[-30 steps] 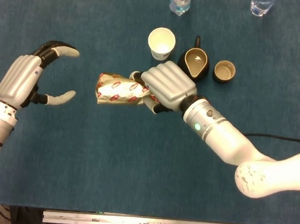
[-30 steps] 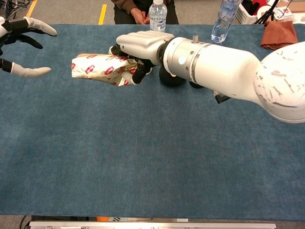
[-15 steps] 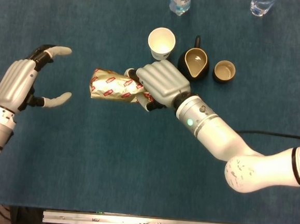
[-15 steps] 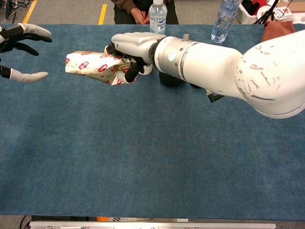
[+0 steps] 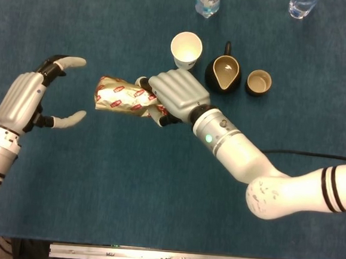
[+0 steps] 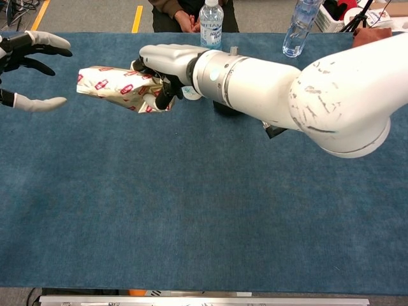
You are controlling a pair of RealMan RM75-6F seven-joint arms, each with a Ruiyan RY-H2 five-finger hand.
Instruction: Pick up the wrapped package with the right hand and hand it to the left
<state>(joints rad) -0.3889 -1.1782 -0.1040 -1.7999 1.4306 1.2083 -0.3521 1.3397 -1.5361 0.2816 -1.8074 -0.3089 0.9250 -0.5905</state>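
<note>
The wrapped package is a gold foil bundle with red labels, held off the blue table. My right hand grips its right end, with the fingers curled around it and the package pointing left. My left hand waits to the left with thumb and fingers spread wide, a short gap away from the package's free end. Nothing touches the left hand.
Behind the right hand stand a white paper cup, a dark pitcher and a small dark cup. Two water bottles stand at the far edge, and a brown cloth lies far right.
My right hand has carried the package steadily leftward toward the left hand, narrowing the gap. The left hand stayed open and shifted only slightly.
</note>
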